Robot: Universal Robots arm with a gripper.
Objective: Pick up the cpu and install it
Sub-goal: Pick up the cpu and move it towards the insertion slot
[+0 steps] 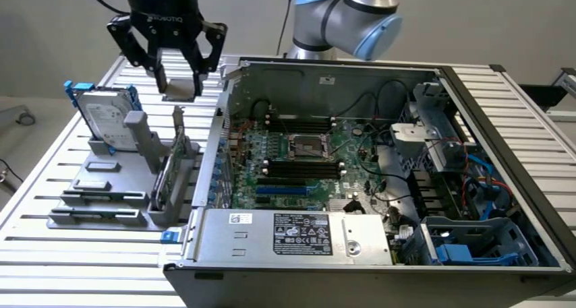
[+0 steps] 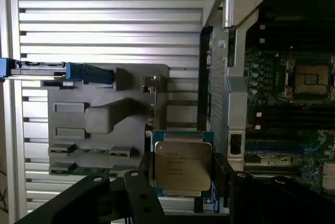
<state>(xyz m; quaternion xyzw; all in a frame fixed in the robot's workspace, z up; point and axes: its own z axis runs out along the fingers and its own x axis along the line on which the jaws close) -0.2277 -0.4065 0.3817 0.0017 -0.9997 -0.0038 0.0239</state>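
Wrist view: pincer (image 2: 183, 176) clamps cpu (image 2: 182, 162) by opposite edges (held above table (image 2: 104, 25), outside case (image 2: 226, 82)).

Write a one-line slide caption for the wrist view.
Pincer gripping the cpu, with the grey parts holder and the motherboard socket in the background.

Open air surrounds the gripper (image 1: 180, 85), clamped on the cpu (image 2: 182, 167), above the slatted table (image 1: 72, 254). Beneath it the upright hard drive (image 1: 102, 116) and a grey post (image 1: 137, 128) jut upward. The case wall (image 1: 217, 129) rises between it and the socket (image 1: 307, 146), which lies uncovered from above, black cables (image 1: 360, 109) seemingly draped close beside
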